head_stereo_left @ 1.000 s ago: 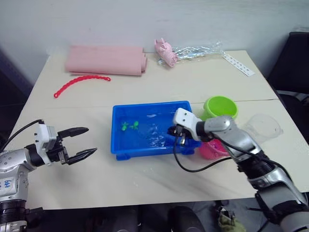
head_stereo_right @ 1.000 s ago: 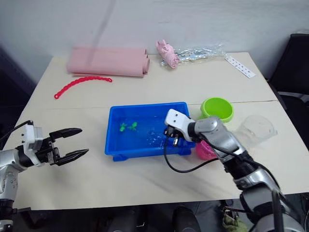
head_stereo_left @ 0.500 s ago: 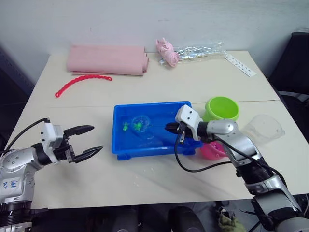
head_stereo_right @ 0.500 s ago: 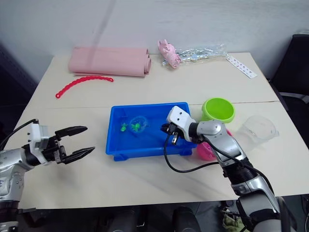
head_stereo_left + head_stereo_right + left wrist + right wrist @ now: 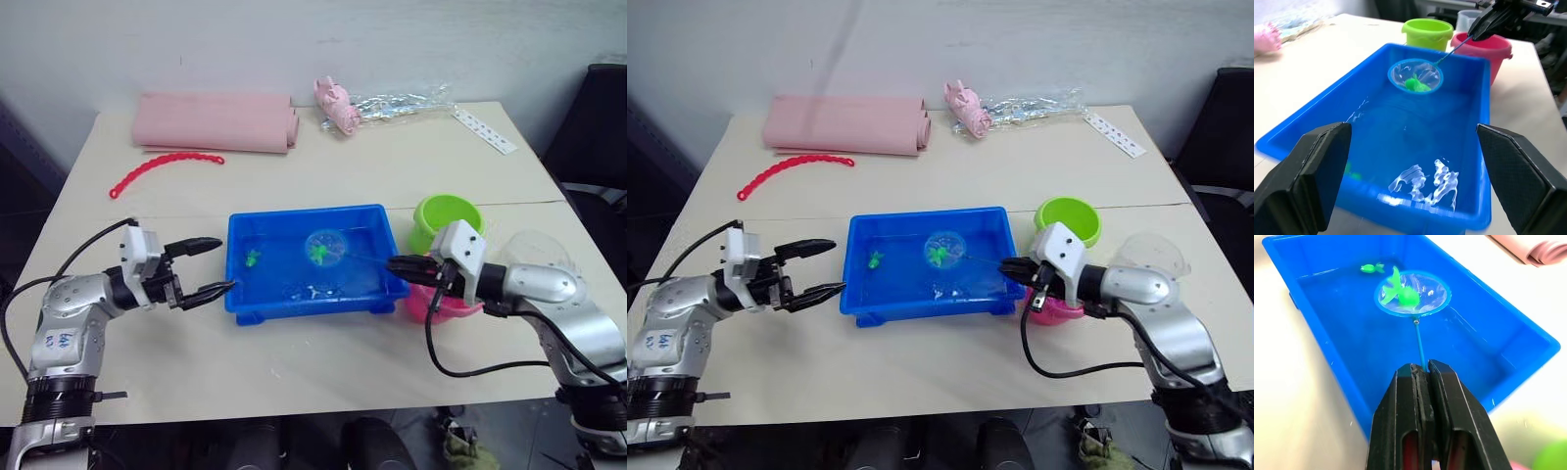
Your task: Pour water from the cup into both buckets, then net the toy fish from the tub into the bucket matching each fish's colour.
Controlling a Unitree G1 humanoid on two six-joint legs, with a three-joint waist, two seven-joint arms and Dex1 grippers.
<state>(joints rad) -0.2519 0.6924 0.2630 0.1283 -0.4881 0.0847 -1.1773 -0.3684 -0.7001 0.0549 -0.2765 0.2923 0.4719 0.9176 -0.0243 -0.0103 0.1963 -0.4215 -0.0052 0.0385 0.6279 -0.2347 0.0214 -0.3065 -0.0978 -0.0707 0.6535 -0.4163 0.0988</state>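
Blue tub (image 5: 377, 294), mid-desk, open desk before it: right gripper (image 5: 1421, 377) fingers clamped on net (image 5: 1413, 293) handle, green fish (image 5: 1403, 293) netted over tub; left gripper (image 5: 217, 265) fingers wide, empty, at tub's left rim.

Two silver-grey metal arms, left arm (image 5: 69, 328) at lower left and right arm (image 5: 568, 304) at lower right, each ending in a white wrist block and two tapered black fingers. Black cables loop off both wrists. Blue handwritten marks sit on the left forearm, with a ribbed black ring below them.
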